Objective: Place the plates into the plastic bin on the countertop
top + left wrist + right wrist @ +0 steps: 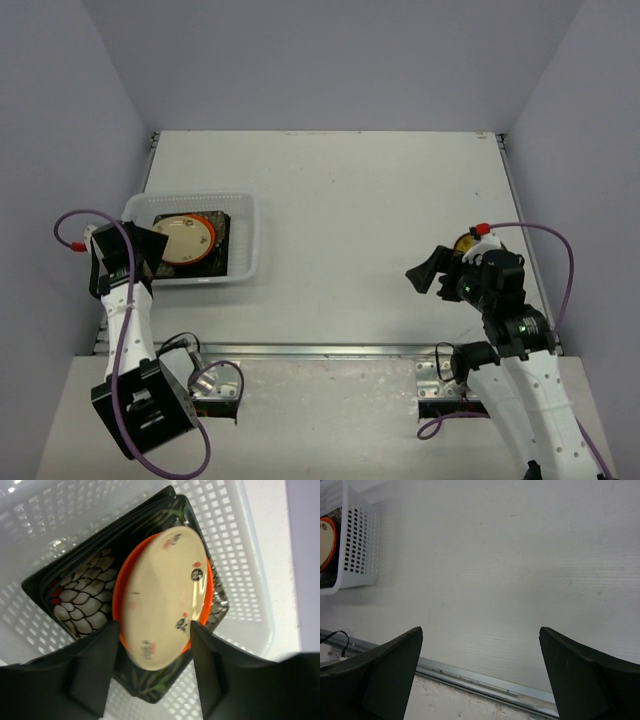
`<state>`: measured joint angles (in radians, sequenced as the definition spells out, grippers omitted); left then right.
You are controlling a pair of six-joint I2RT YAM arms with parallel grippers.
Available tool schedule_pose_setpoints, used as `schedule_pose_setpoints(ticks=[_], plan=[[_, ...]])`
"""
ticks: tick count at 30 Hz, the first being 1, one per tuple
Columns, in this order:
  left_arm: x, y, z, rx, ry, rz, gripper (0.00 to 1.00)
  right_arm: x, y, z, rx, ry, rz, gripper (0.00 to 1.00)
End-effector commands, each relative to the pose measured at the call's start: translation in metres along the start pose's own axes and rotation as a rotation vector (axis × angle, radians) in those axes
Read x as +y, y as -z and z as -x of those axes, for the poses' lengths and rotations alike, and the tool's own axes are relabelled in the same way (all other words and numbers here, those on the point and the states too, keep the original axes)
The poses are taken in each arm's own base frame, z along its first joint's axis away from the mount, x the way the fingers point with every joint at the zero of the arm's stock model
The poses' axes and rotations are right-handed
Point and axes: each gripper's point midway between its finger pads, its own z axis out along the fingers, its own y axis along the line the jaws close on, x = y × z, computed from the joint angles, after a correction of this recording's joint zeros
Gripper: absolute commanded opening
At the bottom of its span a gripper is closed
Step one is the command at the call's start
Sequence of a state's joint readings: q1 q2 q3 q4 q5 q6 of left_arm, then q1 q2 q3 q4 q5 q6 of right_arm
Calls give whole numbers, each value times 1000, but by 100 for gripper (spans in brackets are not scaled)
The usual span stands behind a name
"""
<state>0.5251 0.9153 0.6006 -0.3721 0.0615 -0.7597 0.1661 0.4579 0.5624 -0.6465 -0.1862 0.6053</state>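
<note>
Your left gripper (152,626), jaws apart astride cream plate (162,595) in bin (240,555); right gripper (480,631) agape; yellow plate (466,242) top view only.

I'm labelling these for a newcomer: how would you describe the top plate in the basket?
Left on the white table sits a perforated white basket. Its stack is topped by a round cream plate with red and black marks, resting on an orange plate above black floral squares.
</note>
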Motion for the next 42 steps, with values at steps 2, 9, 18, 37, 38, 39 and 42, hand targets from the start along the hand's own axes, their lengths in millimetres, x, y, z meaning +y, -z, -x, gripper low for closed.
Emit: schedule_pose_setpoints(ticks=[2, 9, 18, 37, 38, 39, 42], plan=[[-15, 13, 15, -69, -35, -66, 98, 3, -10, 8, -19, 0, 18, 99], [-35, 41, 12, -40, -166, -177, 100, -18, -26, 10, -24, -50, -97, 99], [-87, 112, -59, 105, -450, -571, 100, -84, -60, 30, -203, -355, -467, 99], [-108, 143, -60, 34, -599, -642, 100, -222, -41, -53, -548, -1298, -879, 96], [-108, 144, -60, 32, -600, -642, 100, -224, -43, -56, -540, -1315, -874, 96], [-108, 144, -61, 34, -600, -643, 100, -223, -50, -60, -512, -1344, -845, 95], [-108, 145, -61, 32, -601, -646, 100, -226, -59, -79, -423, -1425, -842, 93]])
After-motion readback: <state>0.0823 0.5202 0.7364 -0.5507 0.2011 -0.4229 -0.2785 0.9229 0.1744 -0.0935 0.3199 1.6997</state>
